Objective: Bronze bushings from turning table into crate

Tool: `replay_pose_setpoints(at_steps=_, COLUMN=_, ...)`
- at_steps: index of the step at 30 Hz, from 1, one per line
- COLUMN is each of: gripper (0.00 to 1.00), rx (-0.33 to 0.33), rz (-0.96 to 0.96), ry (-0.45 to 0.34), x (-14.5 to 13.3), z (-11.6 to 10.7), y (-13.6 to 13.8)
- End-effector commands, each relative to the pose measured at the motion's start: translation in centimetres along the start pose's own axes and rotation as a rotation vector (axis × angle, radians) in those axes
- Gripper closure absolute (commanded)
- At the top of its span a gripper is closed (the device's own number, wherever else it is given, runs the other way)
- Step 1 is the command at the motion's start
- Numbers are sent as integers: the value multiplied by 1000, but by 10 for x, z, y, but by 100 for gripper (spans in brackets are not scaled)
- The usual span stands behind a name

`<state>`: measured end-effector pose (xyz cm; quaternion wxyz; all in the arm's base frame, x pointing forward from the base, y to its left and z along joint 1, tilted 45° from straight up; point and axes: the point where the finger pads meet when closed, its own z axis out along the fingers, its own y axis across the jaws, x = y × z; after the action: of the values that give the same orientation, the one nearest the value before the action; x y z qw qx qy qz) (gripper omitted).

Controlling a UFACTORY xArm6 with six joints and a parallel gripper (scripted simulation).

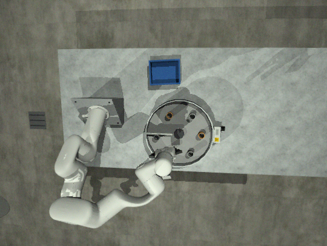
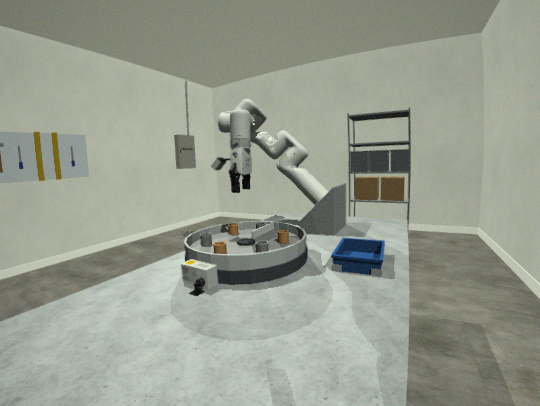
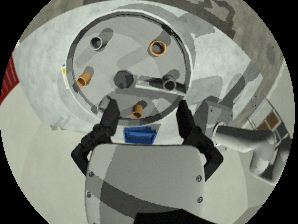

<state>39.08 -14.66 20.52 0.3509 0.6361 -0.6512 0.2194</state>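
From the top, the end effector (image 1: 165, 152) (image 2: 240, 190) (image 3: 147, 106) is over the near edge of the turning table (image 1: 181, 121) (image 2: 250, 262) (image 3: 115, 30), partly hidden by the arm. Two bronze bushings (image 1: 169, 112) (image 1: 201, 132) (image 2: 233, 230) (image 2: 283, 237) (image 2: 220, 248) (image 3: 158, 41) (image 3: 84, 79) (image 3: 137, 113) show on the disc, one up the picture from the end effector, the other up and to the right. Three steel bushings (image 1: 192, 113) (image 1: 190, 156) (image 1: 156, 140) (image 2: 206, 240) (image 2: 262, 247) (image 3: 96, 47) (image 3: 170, 88) (image 3: 103, 104) sit around it. The blue crate (image 1: 165, 73) (image 2: 357, 265) (image 3: 140, 136) lies well apart, farther up the picture, with no bushing visible inside.

In the exterior view, the end effector hangs high above the table, fingers down, touching nothing. Three bronze bushings stand on the disc below it; the crate is lower and to its right on the worktop (image 1: 266, 121) (image 2: 250, 370) (image 3: 45, 60).

From the wrist, the fingers are spread wide with nothing gripped. One bronze bushing appears in the gap between them about level with the tips, and a steel one appears just beside the left-hand finger in the picture.
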Motion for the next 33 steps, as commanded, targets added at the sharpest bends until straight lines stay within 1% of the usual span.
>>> replay_pose_setpoints(at_steps=1, gripper=0, rx=30, rz=120, ry=-36, x=-17, z=8, y=36)
replay_pose_setpoints(at_steps=3, gripper=0, rx=30, rz=124, ry=-37, x=-18, z=9, y=37)
replay_pose_setpoints(at_steps=5, gripper=0, rx=30, rz=164, ry=-51, x=-24, z=13, y=49)
replay_pose_setpoints(at_steps=8, gripper=0, rx=29, rz=189, ry=-59, x=-29, z=16, y=57)
replay_pose_setpoints(at_steps=25, gripper=0, rx=29, rz=191, ry=-60, x=-29, z=16, y=57)
replay_pose_setpoints(at_steps=26, gripper=88, rx=29, rz=191, ry=-60, x=-29, z=16, y=57)
replay_pose_setpoints(at_steps=33, gripper=88, rx=29, rz=191, ry=-60, x=-29, z=16, y=57)
